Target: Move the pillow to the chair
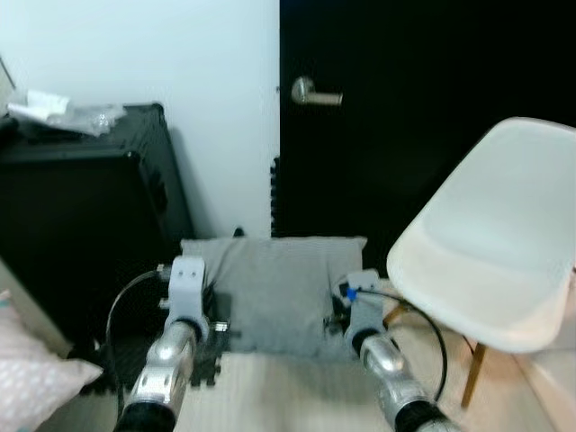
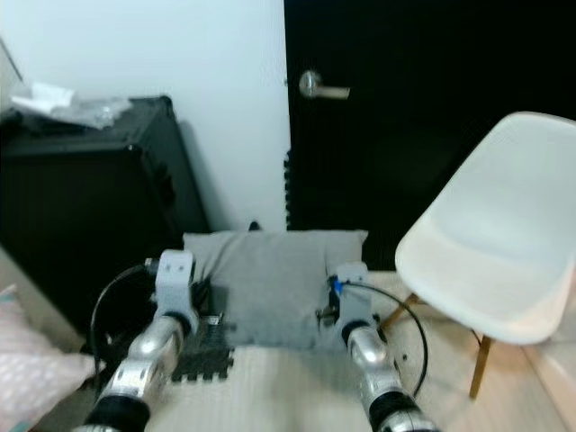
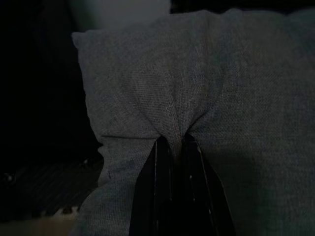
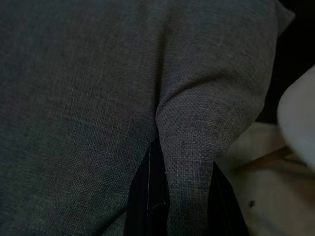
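Grey fabric pillow (image 1: 270, 288) held up between both arms, in front of the black door (image 1: 405, 135), low and centre. Left end effector (image 3: 173, 147) pinches a fold of cloth on the pillow's left side, fingers nearly closed, fabric puckered around them. Right end effector (image 4: 170, 162) likewise clamps a fold on the pillow's right side, near its edge. White plastic chair (image 1: 490, 261) with wooden legs stands just right of the pillow, seat bare. Black cabinet (image 1: 81, 207) at far left with crumpled plastic (image 1: 58, 110) on top. Silver door handle (image 1: 315, 93) above. Pale patterned cushion (image 1: 31, 373) at near left.
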You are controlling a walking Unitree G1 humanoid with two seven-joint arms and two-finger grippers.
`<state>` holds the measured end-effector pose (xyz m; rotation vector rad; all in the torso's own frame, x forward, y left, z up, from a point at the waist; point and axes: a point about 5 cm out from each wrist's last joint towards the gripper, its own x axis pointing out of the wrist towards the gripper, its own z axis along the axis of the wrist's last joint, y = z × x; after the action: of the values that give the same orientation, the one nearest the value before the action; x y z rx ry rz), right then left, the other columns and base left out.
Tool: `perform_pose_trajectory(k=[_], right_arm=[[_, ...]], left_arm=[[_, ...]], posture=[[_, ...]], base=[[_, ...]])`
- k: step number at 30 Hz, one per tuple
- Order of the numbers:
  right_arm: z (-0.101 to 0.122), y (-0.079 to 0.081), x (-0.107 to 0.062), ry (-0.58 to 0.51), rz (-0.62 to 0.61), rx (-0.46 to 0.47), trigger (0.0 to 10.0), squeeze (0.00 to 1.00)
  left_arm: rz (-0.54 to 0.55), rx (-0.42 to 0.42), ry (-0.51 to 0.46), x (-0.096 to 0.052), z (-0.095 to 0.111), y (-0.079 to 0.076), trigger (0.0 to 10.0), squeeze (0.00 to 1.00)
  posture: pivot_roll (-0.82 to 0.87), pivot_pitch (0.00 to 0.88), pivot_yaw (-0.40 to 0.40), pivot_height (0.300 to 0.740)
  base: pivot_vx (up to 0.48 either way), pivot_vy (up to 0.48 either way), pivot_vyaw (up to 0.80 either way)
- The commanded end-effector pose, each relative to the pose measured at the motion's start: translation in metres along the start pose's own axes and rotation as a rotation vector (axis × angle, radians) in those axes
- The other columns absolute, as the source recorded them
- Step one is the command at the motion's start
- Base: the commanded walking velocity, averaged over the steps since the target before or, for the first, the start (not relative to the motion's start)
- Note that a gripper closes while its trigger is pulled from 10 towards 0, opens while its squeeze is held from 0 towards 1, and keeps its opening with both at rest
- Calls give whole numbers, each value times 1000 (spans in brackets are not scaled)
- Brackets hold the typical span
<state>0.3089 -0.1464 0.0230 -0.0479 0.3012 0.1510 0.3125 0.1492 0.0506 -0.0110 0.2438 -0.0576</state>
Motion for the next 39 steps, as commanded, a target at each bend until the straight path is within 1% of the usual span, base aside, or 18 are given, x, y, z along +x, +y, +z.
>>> perform_pose_trajectory(k=[1,19,29,38,39], right_arm=[[-2,5,0,2,8,7,10000,0],[-4,4,-1,9,-1,14,10000,0],[-7,-1,-3,18,-16,16,10000,0],[-6,1,-3,11,-20,24,10000,0],[-6,2,-3,8,-11,12,10000,0]], left_arm=[[4,17,-49,1,9,3,10000,0],[-9,36,-45,1,8,2,10000,0],[-15,41,-46,1,9,2,10000,0],[-12,48,-48,1,10,5,10000,0],[-12,48,-48,1,10,5,10000,0]], posture=[[96,0,20,731],[96,6,18,731],[101,9,25,731],[105,9,28,731],[106,11,28,731]], base=[[394,0,-581],[395,0,-766],[387,0,-800],[386,0,-791],[386,0,0]])
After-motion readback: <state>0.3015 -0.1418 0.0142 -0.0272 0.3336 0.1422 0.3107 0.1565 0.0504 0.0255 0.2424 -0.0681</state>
